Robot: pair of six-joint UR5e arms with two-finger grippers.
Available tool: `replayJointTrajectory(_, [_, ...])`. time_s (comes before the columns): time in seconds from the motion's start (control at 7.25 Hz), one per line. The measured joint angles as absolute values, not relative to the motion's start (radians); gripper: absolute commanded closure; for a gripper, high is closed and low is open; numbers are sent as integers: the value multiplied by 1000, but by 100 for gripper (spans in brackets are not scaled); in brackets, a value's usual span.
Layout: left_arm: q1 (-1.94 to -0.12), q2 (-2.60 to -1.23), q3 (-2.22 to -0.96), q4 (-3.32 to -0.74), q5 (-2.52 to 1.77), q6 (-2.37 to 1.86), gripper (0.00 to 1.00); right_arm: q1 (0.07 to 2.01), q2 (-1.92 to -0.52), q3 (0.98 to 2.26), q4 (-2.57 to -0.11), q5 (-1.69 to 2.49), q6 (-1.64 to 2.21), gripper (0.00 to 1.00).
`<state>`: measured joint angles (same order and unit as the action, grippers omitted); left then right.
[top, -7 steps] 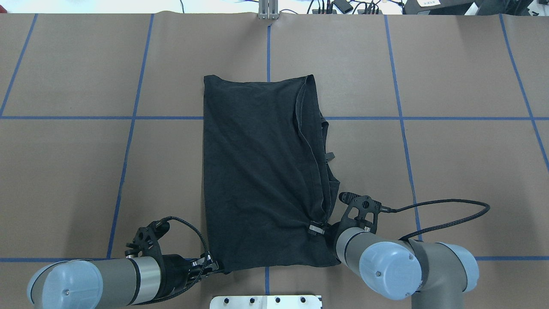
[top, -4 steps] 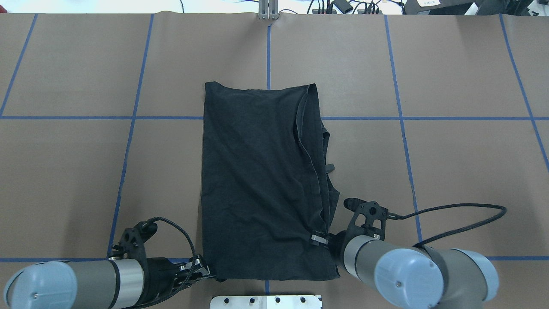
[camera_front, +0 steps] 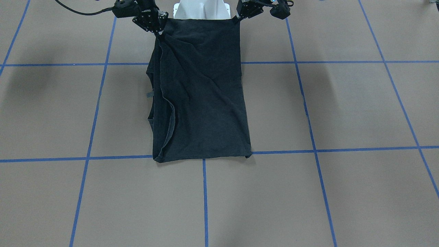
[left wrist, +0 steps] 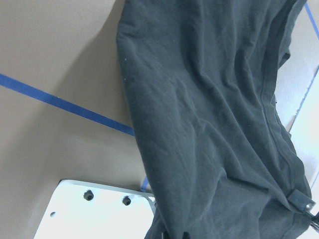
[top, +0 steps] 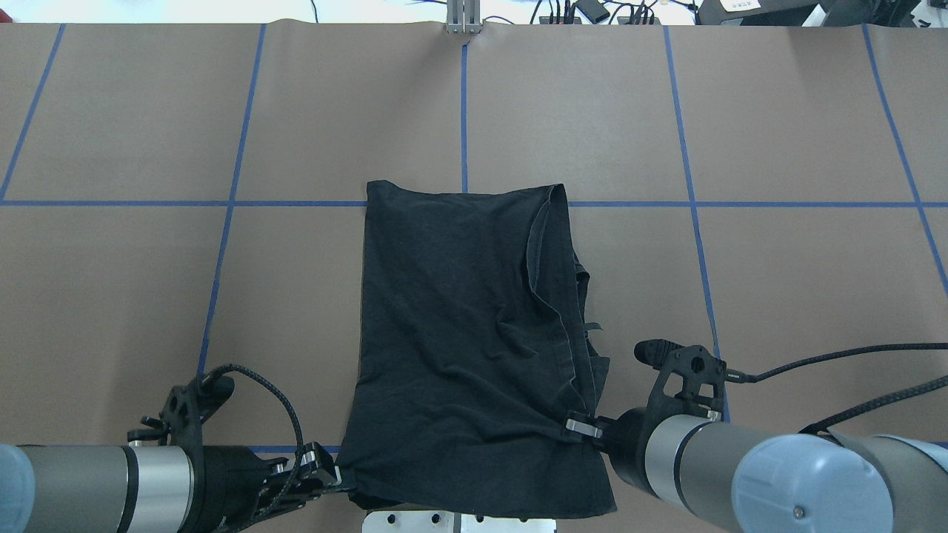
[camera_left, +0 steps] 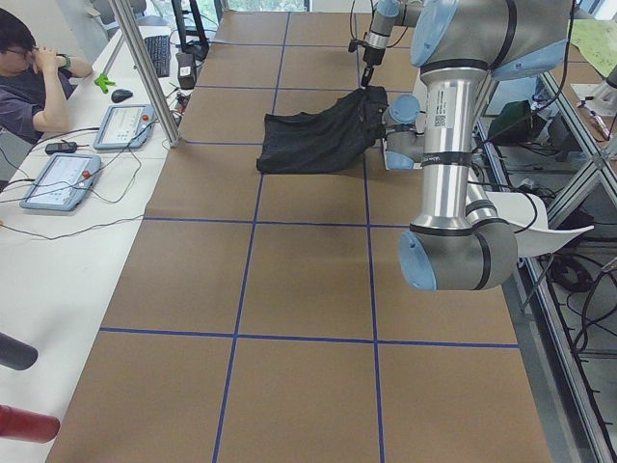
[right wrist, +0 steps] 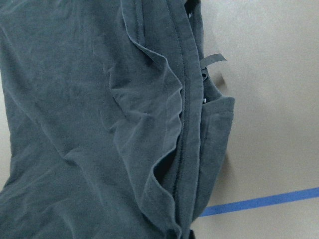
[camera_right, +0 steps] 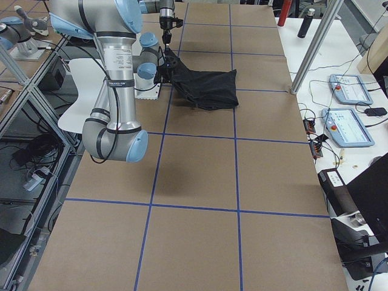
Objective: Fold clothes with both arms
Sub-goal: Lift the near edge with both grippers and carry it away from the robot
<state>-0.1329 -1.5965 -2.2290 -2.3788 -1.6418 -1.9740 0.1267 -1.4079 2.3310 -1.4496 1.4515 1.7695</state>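
The clothes (top: 459, 333) are one black T-shirt, folded lengthwise into a long rectangle with its plain side up, on the brown table. Its far end lies flat on the blue tape line. Its near end is lifted and hangs toward the robot's base. My left gripper (top: 337, 477) is shut on the near left corner, and in the front-facing view it (camera_front: 236, 19) pinches that corner. My right gripper (top: 581, 428) is shut on the hemmed near right edge, where loose layers bunch up. Both wrist views are filled with dark fabric (left wrist: 209, 114), and the fingertips are hidden there.
A white base plate (top: 452, 524) sits under the shirt's hanging near edge. Blue tape lines (top: 689, 200) grid the brown table cover. In the exterior left view a person (camera_left: 34, 82) sits at a white side table with control pendants (camera_left: 120, 125).
Both grippers have pulled back toward the robot's base and spread a little apart, dragging the shirt nearer. Its far edge slid down to the tape line and its near edge lifted.
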Motion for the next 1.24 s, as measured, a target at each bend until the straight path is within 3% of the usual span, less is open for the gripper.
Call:
replayJointTrajectory(0.28, [-229,-1664,-2225,-2292,-1674,-1879,100,201,-1362,2282,-1462,1464,1764,100])
replayJointTrajectory(0.55, [-344,-1829,-2194,-2092,-1717,-1783,100,293,-1298,2226,-1486,1525,1754,100])
replayJointTrajectory(1.24, [-521,-2016,-1960,-1986,-1748,-1598,100,456,-1110,2016,-1538,1603,1676,100])
